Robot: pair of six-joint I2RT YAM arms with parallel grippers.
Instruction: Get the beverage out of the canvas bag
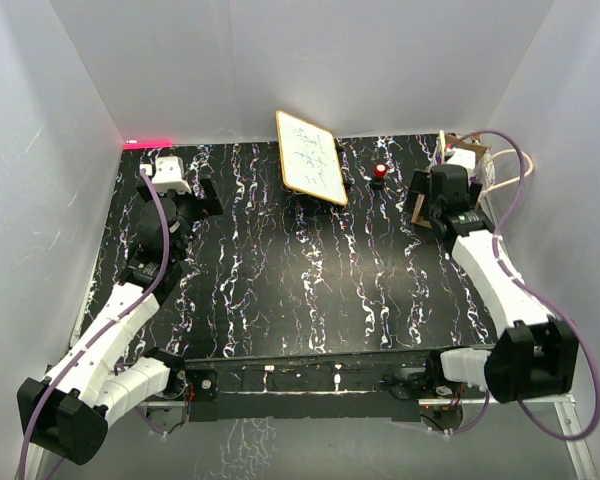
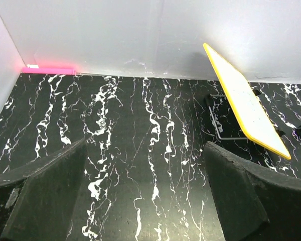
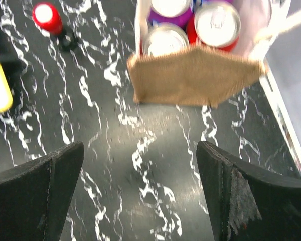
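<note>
The tan canvas bag point(image 3: 195, 75) stands at the far right corner of the table, its cream handles point(image 3: 271, 30) up. Soda cans stand inside it: a silver-topped one point(image 3: 165, 40), a red one point(image 3: 216, 20) and a purple one point(image 3: 170, 7). In the top view the bag point(image 1: 467, 158) is mostly hidden behind my right wrist. My right gripper point(image 3: 140, 191) is open and empty, just in front of the bag and apart from it. My left gripper point(image 2: 145, 196) is open and empty over the far left of the table point(image 1: 185, 190).
A yellow-framed whiteboard point(image 1: 310, 158) leans on a stand at the back middle, also in the left wrist view point(image 2: 246, 105). A small red-topped object point(image 3: 46, 16) stands between it and the bag. A pink strip point(image 2: 49, 71) lies at the back left corner. White walls enclose the table.
</note>
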